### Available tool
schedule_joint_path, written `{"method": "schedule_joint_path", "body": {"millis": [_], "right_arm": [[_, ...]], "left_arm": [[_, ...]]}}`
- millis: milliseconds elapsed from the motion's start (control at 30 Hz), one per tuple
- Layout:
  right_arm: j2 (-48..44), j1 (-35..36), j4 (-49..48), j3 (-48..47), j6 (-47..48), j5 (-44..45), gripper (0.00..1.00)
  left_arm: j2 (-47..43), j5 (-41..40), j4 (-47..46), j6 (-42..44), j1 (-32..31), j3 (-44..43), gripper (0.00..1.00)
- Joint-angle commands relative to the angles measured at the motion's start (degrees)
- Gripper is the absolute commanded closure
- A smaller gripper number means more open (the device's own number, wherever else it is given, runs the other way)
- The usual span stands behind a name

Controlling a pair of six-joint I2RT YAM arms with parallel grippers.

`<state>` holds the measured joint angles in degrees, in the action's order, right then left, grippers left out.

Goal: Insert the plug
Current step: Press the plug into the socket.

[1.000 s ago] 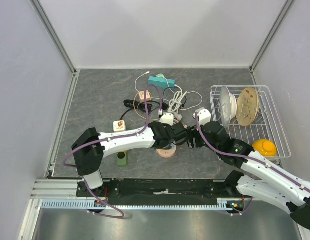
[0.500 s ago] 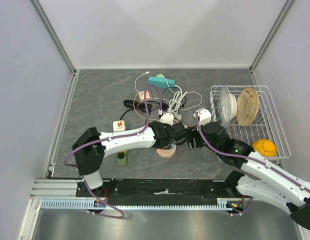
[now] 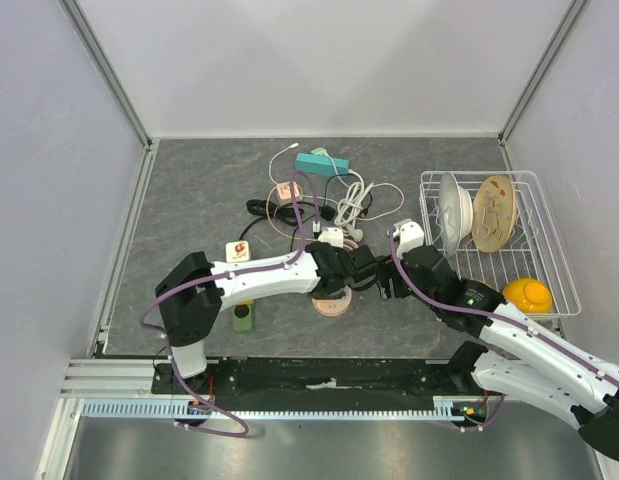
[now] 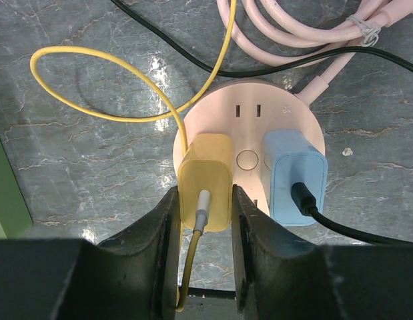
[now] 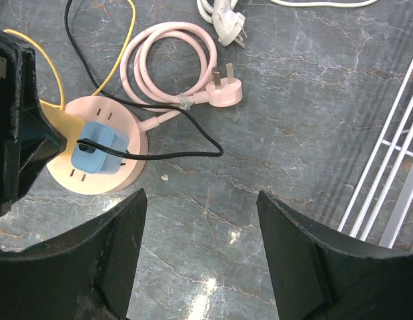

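Yellow plug (image 4: 205, 190), a boxy block with rounded corners and a pale connector sticking out of its near end, sits pinched between the two black fingers (image 4: 159, 227) of the left claw (image 4: 203, 200), which presses on both its sides. It rests against the left part of the round pink socket hub (image 4: 249, 107), low on the grey marbled counter (image 5: 313, 133). The prongs are hidden, so I cannot tell whether they are fully home. A yellow cable (image 4: 106, 67) runs from the connector, drops between the fingers, and elsewhere loops wide across the stone to the left of the hub.

Just beside it on the same hub stands a blue plug (image 4: 297, 177), with a black cable (image 4: 366, 233) leading off to the right. Above the two, an unused pair of slots shows on the hub's face.

The right claw (image 5: 201, 220) hangs over bare stone to the right of the hub, its fingers spread wide with nothing between them. Beyond it lies the hub's pink cord (image 5: 169, 60), coiled and tied, ending in a pink three-pin plug (image 5: 224, 90) flat on the counter.

From above, both arms meet near the front middle of the counter; a white wire rack (image 3: 544, 290) holding upright plates stands well off to the right.
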<state>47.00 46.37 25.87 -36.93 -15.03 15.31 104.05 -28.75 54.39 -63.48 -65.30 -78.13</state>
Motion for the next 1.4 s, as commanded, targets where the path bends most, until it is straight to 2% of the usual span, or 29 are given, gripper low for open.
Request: {"method": "schedule_joint_path", "body": {"millis": [0, 167, 433, 600, 800, 900, 967, 1000, 1167, 1200, 1267, 1300, 1367], "right_arm": [[0.2, 1.4, -4.2, -0.8, 0.8, -6.0, 0.25], [0.2, 1.4, -4.3, -0.8, 1.1, -6.7, 0.25], [0.5, 1.4, -5.0, -0.2, 1.3, -8.3, 0.25], [0.5, 1.4, -5.1, -0.3, 1.8, -8.5, 0.25], [0.3, 1.4, -5.3, 0.1, 1.2, -8.9, 0.25], [-0.4, 1.4, -5.3, -0.1, 1.1, -8.7, 0.25], [-0.8, 1.4, -5.3, -0.3, 1.1, -8.4, 0.25], [-1.0, 1.4, -5.3, -0.5, 1.1, -8.5, 0.25], [-0.9, 1.4, -5.2, -1.7, 0.4, -9.0, 0.24], [-1.0, 1.4, -5.2, -1.8, 0.3, -8.9, 0.24], [-1.1, 1.4, -5.3, -2.0, 0.0, -8.5, 0.24], [-1.2, 1.4, -5.2, -2.1, -0.2, -8.4, 0.24], [-1.5, 1.4, -5.2, -2.1, -0.7, -8.0, 0.24]], "left_arm": [[6.5, 4.3, 0.6, -3.3, -0.1, 1.3, 0.98], [8.4, 6.5, -1.4, -3.3, 0.2, 3.0, 0.98], [11.1, 12.0, -4.3, 1.3, 1.6, 5.4, 0.98], [10.6, 12.8, -4.1, 2.0, 3.0, 6.1, 0.98], [14.6, 15.0, -3.6, 1.9, 1.9, 5.9, 0.98], [13.2, 12.9, -2.5, 1.1, 2.0, 6.1, 0.97], [10.6, 11.2, -1.3, 1.0, 2.5, 5.0, 0.89], [9.6, 9.5, 0.2, 1.1, 2.7, 4.5, 0.81], [3.3, 5.3, 2.5, 3.0, 4.9, 0.7, 0.57], [2.7, 4.6, 2.4, 4.1, 5.4, 0.5, 0.49], [0.8, 4.2, 2.9, 5.4, 6.8, 0.0, 0.38], [0.0, 3.9, 3.0, 5.8, 7.1, -0.2, 0.26], [-1.7, 3.4, 3.0, 6.8, 7.6, -0.4, 0.2]]}}
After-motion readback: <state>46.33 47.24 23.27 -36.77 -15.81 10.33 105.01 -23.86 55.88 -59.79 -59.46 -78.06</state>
